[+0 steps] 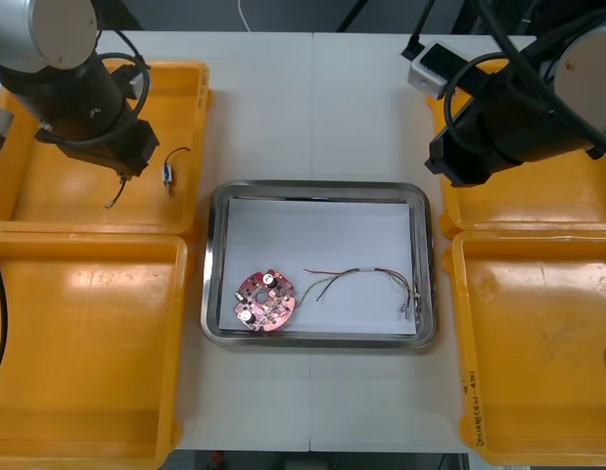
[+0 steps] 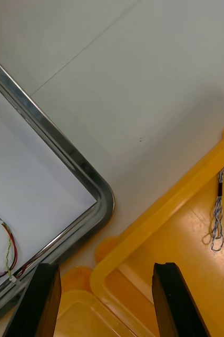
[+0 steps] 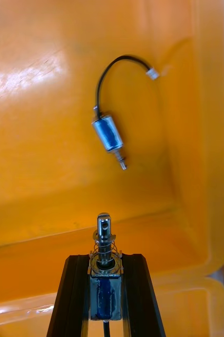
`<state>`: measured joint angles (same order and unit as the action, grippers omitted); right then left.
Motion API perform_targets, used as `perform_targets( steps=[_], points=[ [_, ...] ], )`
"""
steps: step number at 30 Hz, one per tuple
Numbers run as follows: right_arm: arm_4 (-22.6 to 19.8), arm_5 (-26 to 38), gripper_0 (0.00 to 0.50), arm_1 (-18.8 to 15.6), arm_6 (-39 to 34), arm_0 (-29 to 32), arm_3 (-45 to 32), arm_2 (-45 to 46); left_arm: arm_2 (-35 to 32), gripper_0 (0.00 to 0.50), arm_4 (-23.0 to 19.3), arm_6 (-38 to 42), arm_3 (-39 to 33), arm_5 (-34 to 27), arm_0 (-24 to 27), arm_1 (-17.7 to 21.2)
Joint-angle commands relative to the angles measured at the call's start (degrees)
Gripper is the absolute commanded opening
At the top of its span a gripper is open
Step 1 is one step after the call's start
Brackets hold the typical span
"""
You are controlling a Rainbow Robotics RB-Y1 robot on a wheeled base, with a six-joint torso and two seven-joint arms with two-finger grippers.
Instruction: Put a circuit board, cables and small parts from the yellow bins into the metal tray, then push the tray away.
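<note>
Left wrist view: left pincer [image 3: 105,259] grips small metal part [image 3: 105,281], in plain view.

Metal tray [image 1: 322,185] part-filled at the centre of the light table [image 1: 312,98], an arm over each upper bin.

The tray is white inside. A round red circuit board [image 1: 265,302] lies at its lower left, and a red and yellow cable [image 1: 366,282] curves from beside the board to the lower right. At upper left the left gripper [image 1: 126,166] hangs over the upper-left yellow bin [image 1: 48,206], with a thin black lead [image 1: 114,198] dangling beneath it. A small metal part [image 1: 168,174] lies just beside it on the bin floor. At upper right the right gripper [image 1: 457,168] sits over the inner rim of the upper-right yellow bin [image 1: 537,206]. The lower-left yellow bin [image 1: 87,343] and lower-right yellow bin [image 1: 537,343] flank the tray.
</note>
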<state>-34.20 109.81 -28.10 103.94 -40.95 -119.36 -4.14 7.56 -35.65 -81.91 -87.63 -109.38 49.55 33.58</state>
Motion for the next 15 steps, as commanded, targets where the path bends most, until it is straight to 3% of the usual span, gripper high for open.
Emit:
perform_targets(
  steps=[1,15],
  points=[
    [-0.78,0.19,0.5,-3.19,2.14,-3.26,1.85,4.49,-1.41,0.0,0.49,3.77,-5.1,-0.62,2.74,-3.34],
    [0.01,0.19,0.5,-9.08,3.64,-7.3,14.07,13.98,6.76,0.001,0.4,14.5,-10.28,-0.62,2.74,-8.7]
  ],
)
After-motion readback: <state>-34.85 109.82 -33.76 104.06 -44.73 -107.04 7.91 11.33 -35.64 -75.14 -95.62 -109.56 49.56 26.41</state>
